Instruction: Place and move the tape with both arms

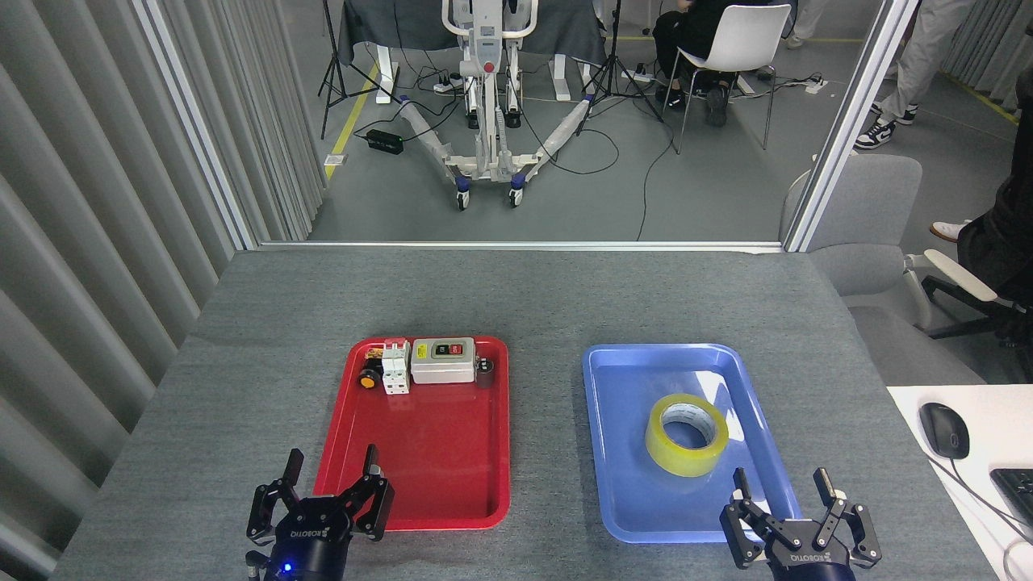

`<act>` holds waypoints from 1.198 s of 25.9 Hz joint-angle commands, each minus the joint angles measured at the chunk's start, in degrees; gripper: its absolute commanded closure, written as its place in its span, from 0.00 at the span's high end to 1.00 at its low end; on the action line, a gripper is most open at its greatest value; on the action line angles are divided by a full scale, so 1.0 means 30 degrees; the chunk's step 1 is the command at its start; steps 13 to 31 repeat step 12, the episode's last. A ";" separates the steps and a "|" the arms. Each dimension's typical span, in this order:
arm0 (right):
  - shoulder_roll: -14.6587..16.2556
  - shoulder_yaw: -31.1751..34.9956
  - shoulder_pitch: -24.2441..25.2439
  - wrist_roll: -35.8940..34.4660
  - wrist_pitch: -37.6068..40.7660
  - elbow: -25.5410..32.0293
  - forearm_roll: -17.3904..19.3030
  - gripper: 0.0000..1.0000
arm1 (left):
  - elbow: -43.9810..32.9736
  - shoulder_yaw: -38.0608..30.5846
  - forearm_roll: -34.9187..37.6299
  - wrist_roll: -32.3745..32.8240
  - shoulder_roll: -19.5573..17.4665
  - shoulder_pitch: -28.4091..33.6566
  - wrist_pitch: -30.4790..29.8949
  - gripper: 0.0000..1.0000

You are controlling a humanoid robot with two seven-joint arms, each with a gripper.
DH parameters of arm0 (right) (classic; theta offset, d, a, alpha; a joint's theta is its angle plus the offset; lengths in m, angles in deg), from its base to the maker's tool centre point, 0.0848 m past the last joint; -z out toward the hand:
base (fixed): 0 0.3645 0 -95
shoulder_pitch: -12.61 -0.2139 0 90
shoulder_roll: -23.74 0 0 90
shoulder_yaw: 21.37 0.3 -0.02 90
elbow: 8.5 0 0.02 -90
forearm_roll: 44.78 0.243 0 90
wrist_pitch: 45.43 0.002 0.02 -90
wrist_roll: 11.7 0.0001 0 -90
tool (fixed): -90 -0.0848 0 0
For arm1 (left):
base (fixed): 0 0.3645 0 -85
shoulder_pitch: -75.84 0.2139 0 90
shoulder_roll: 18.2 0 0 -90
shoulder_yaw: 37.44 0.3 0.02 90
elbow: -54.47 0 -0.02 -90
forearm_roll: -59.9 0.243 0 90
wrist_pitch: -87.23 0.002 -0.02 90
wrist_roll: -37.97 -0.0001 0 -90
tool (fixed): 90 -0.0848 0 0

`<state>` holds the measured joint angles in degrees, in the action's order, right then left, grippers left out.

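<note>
The tape (687,434) lies flat in the blue tray (621,452). The red tray (420,476) holds a switch box (442,361) and small electrical parts (389,367) along its far edge. Left gripper (329,484) and right gripper (783,492) hover at the near edge, fingers spread, empty.

Both arms low at the near edge. Left pincer (329,484) points forward, black fingers spread wide, blue light glowing at its base. Right pincer (783,496) likewise points forward, fingers splayed apart, gripping nothing, ROBOTIQ lettering visible.
</note>
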<state>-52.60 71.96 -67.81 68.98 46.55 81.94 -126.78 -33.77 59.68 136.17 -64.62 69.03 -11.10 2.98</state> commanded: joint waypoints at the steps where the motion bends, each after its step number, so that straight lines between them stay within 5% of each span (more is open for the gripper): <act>1: -0.0072 0.0001 0.0001 0.0001 0.0044 0.0000 0.0000 1.00 | 0.0000 -0.0001 -0.0082 -0.0111 -0.0015 -0.0024 -0.0128 1.00; 31: -0.0072 0.0001 0.0001 0.0001 0.0014 0.0000 0.0000 1.00 | 0.0030 -0.0001 -0.0082 -0.0169 -0.0015 -0.0054 -0.0128 1.00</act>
